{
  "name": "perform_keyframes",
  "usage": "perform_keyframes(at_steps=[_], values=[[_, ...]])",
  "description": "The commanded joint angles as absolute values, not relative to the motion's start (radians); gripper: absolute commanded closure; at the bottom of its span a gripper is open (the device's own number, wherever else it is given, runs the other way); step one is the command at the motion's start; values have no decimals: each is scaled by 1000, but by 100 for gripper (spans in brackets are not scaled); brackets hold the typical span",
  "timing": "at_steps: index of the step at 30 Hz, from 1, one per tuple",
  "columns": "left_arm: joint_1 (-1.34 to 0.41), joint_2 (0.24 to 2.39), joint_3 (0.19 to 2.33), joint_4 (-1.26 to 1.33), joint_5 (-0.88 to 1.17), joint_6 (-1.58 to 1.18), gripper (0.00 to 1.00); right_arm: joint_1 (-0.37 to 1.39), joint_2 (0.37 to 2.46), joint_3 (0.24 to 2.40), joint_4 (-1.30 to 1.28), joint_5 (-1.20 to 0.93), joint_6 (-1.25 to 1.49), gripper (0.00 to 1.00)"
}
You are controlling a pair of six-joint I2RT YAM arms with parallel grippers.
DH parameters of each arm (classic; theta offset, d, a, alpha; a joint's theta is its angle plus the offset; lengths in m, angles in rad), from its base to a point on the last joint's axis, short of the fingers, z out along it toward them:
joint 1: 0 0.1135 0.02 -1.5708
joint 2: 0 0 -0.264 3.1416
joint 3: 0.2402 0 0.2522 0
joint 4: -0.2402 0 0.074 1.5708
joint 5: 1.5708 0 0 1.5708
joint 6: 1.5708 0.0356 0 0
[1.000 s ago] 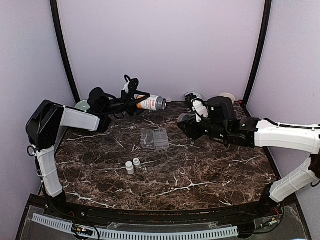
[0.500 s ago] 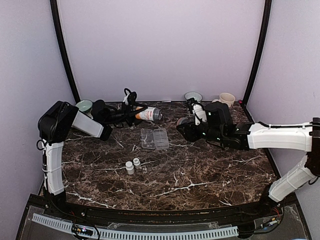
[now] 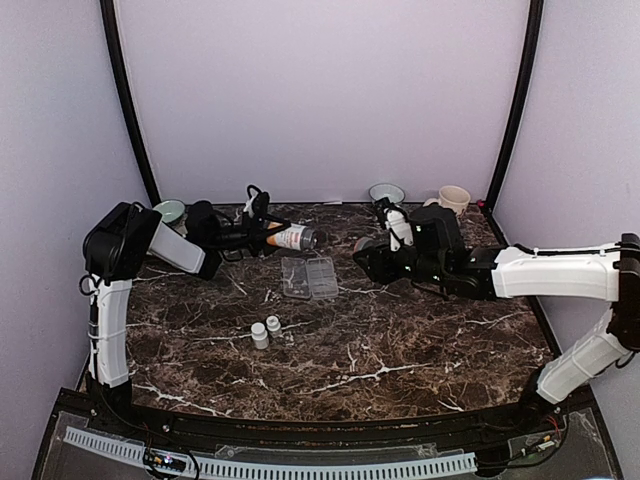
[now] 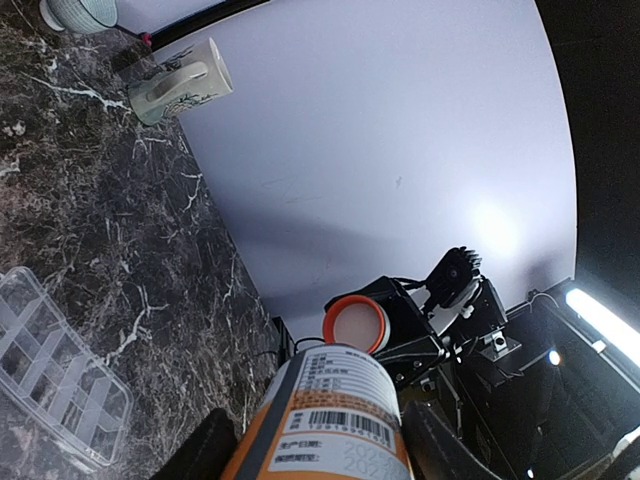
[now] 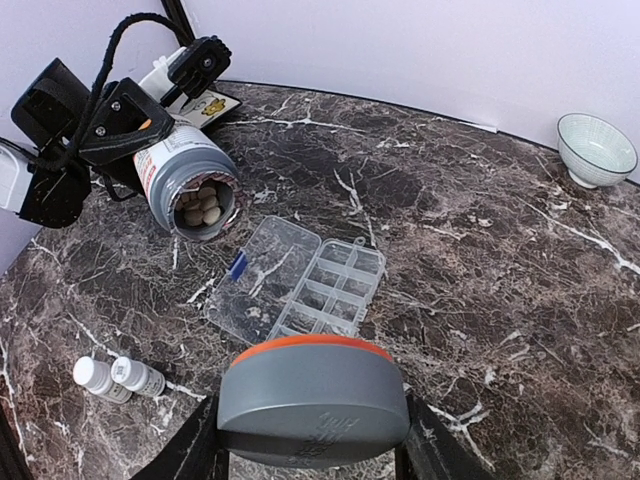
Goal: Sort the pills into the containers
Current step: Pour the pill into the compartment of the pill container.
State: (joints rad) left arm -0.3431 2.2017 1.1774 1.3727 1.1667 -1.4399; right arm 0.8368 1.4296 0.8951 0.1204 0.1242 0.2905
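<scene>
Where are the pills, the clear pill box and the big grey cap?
pills [image 5: 209, 213]: right wrist view, on a tablet inside the open bottle [image 5: 165, 160].
pill box [image 5: 332, 290]: right wrist view, on its compartment grid.
grey cap [image 5: 313, 400]: right wrist view, on its grey side.

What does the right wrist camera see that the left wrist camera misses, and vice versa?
Only the right wrist: pills inside the open bottle, and two small white bottles. Only the left wrist: a mug and the bottle's barcode. Both: the pill box, the bottle in the left gripper, and the cap in the right gripper.
</scene>
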Motion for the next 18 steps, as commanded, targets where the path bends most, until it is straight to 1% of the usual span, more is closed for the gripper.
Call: perform_keyframes(at_steps=[1,18], values=[[-326,2224,1206,1322,1208,-1340,100,823,1461,909,143,101,298,60],[-322,2282,1308,969,1200,-1037,100,806,1547,971,143,62,285,60]])
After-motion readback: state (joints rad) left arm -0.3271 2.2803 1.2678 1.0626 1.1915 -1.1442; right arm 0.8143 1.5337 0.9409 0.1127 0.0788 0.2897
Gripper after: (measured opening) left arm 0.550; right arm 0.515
